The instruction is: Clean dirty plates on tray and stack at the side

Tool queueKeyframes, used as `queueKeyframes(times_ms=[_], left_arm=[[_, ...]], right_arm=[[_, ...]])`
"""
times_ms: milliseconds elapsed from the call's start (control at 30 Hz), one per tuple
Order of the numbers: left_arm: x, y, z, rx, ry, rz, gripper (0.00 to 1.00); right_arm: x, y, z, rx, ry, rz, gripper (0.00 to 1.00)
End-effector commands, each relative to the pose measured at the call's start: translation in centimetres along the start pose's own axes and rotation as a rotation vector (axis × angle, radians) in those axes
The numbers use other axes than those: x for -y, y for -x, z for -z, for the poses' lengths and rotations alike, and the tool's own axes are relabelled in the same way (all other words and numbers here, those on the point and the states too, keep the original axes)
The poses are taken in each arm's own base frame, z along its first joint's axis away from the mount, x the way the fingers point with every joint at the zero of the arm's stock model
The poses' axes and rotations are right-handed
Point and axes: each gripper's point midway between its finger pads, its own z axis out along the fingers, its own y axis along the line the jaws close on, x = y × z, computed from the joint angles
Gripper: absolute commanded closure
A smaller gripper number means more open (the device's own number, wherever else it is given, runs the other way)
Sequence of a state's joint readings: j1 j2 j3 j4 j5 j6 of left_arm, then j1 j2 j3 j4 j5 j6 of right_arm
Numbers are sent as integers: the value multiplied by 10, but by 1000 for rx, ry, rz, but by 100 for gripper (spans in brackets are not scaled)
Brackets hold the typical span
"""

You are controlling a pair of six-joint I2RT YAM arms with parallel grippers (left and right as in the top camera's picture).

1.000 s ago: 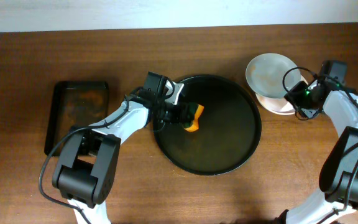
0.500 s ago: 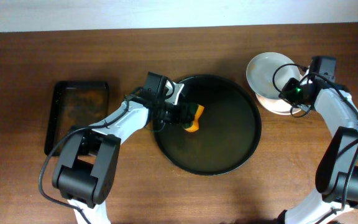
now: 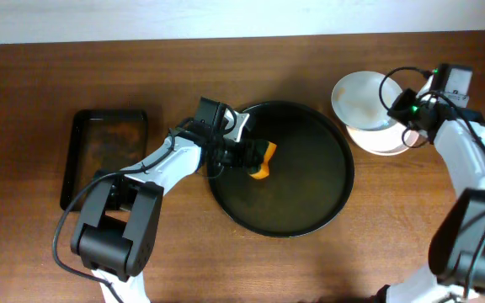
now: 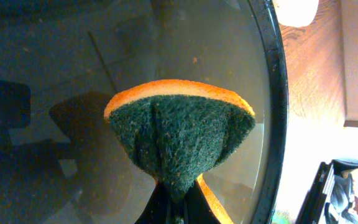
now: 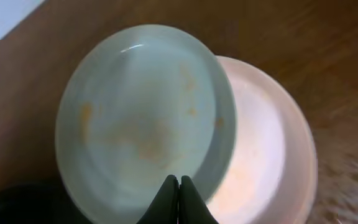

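A black round tray (image 3: 310, 194) sits mid-table with no plate on it. My left gripper (image 3: 247, 156) is over its left part, shut on a green and orange sponge (image 3: 263, 160). In the left wrist view the sponge (image 4: 179, 137) bulges out of the shut gripper (image 4: 178, 202) just above the tray (image 4: 272, 93). My right gripper (image 3: 399, 114) is shut and empty above the rim of a white plate (image 3: 360, 97) with faint orange smears. The plate rests on another white plate (image 3: 381, 145) right of the tray. The right wrist view shows the gripper (image 5: 179, 186), the upper plate (image 5: 142, 112) and the lower plate (image 5: 272, 155).
A rectangular rusty-brown pan (image 3: 106, 147) lies at the far left. Cables loop round the right wrist. A pale wall edge runs along the back of the wooden table.
My right wrist has swung back to the right and slightly up. The upper plate has shifted a little to the left. The left arm and sponge have not moved.
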State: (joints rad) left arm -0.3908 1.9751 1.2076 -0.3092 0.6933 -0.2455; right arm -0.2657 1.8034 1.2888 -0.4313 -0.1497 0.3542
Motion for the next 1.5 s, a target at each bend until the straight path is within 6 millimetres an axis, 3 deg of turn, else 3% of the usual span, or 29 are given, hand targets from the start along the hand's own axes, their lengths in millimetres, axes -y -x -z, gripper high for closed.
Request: queueKeyframes(times_ms=[0,100,200,300,400,433,467,500,533,600,633,767,833,967,1067,1133,1167,1200,1267,1400,1433,1467], left_arm=[[3,-1,-1,-7,-24,-18,100],[3,-1,-1,-7,-24,-18,100],[3,-1,-1,-7,-24,-18,100],[3,-1,-1,-7,-24,-18,99],[3,-1,-1,-7,-23,-18,99],[3,-1,-1,-7,-24,-18,100],[4,-1,-2,-9,-25,-20,100],[8,-4,-5,-18,-31,-28,100],[21,-9,-10,-40,-62,-45,100],[46,-25,-28,-85,-78,-91,100],[44,-27,-32,-85,-44,-82,100],[25,-33,-42,-99,37,-65,100],[-9,-45,-57,-135,139,-26,100],[-68,-31,-31,-76,351,42,99],[-76,-27,-25,-62,371,56,99],[-92,-19,-7,-24,515,43,99],[-73,-8,8,17,511,15,100],[-55,-5,11,27,472,-8,100],[-33,-14,-1,0,450,-58,100],[-54,-43,-26,-94,549,-68,100],[-44,-39,-27,-91,504,-71,100],[-20,-27,-24,-63,420,-87,100]], right_arm=[[3,-19,-30,-82,26,-3,95],[21,-38,-45,-145,-44,-17,95],[63,-54,-35,-193,-275,-9,95],[79,-66,-25,-239,-368,-5,96],[49,-41,3,-168,-248,-12,90],[36,-34,16,-152,-194,-13,80],[11,-28,52,-137,-96,-15,62],[5,-33,69,-150,-72,-18,53],[5,-43,84,-180,-77,-21,51],[12,-66,93,-275,-109,-9,51],[14,-71,94,-295,-116,-12,51],[16,-78,97,-325,-125,-13,55],[17,-80,97,-335,-128,-11,56],[18,-83,98,-348,-129,5,62],[18,-83,99,-348,-129,5,62],[18,-83,99,-350,-130,5,62],[18,-83,99,-350,-130,5,62],[18,-83,99,-350,-130,5,62],[21,-82,99,-346,-144,8,62],[21,-83,99,-350,-146,7,62],[21,-84,99,-351,-146,7,62],[21,-84,100,-353,-147,7,62]])
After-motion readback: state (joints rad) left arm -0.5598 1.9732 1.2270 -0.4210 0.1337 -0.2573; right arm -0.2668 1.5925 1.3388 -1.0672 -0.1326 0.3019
